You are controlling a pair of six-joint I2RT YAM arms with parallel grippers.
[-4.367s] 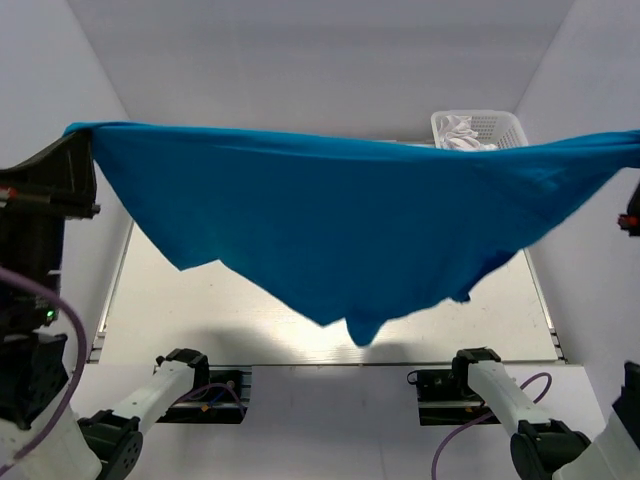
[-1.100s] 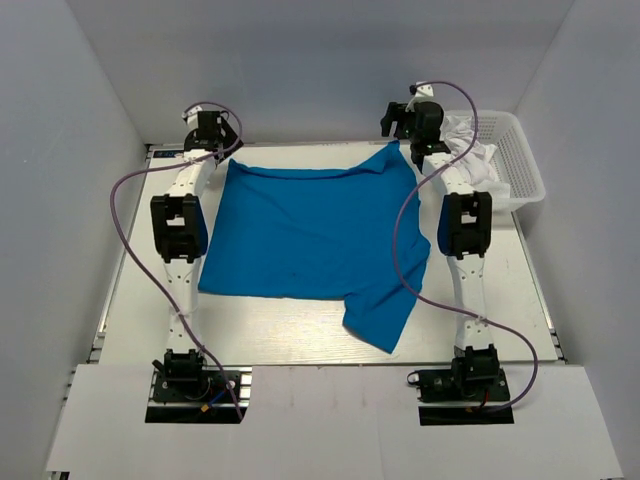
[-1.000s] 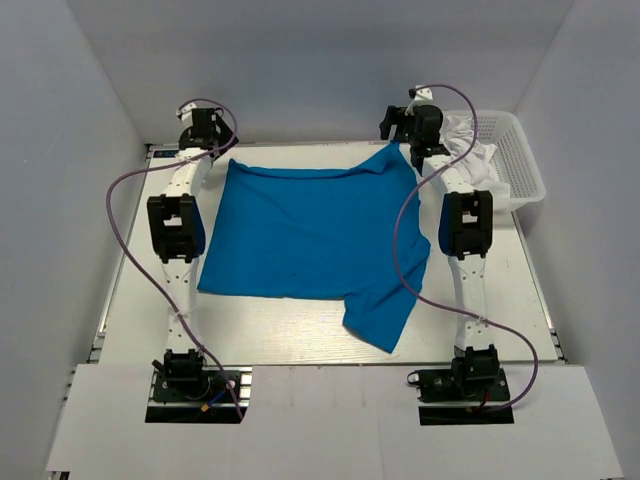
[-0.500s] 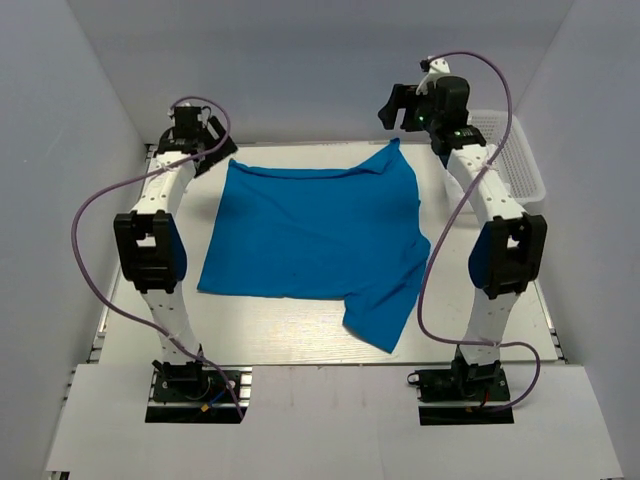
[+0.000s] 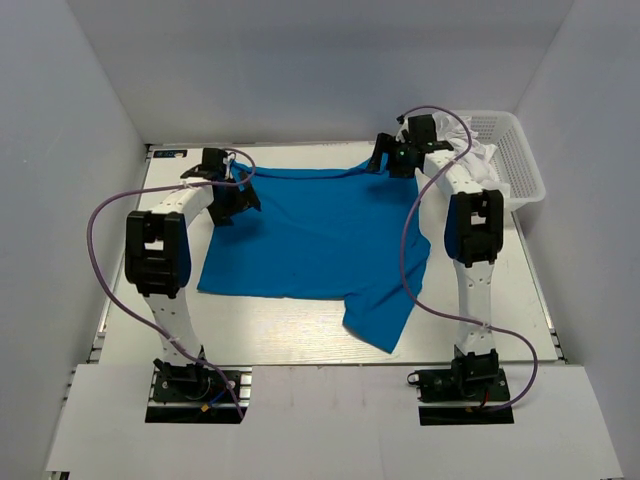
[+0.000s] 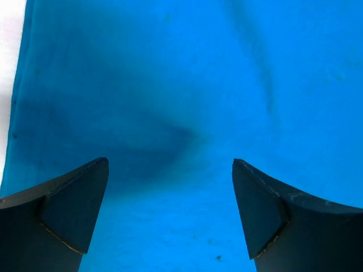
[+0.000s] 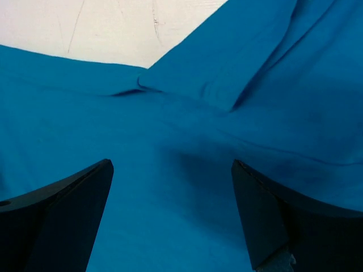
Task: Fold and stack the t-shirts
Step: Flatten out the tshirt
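Arm bases: two, one left and one right, bolted at the near edge; each arm reaches away over the table.
Cables: two purple ones, one looping off the left arm, one off the right arm.
Sleeve: one short sleeve sticks out toward the near right, rumpled, lying on the table.
T-shirt: one plain bright blue t-shirt lies spread flat in the middle of the table, between the two arms; its right edge is partly hidden behind the right arm.
Left gripper: the left gripper is over the shirt's far left part, jaws spread wide and grasping nothing; only blue cloth shows between the fingers, whose lower parts are cut off by the frame.
Right gripper: the right gripper is over the shirt's far right corner, jaws likewise released and apart; below it a fold of cloth and a strip of bare table show.
Contact: whether either set of fingertips touches the cloth cannot be told.
Basket: one white lattice basket sits at the far right corner, partly hidden by the right arm.
Basket contents: bunched white cloth; the number of pieces cannot be told.
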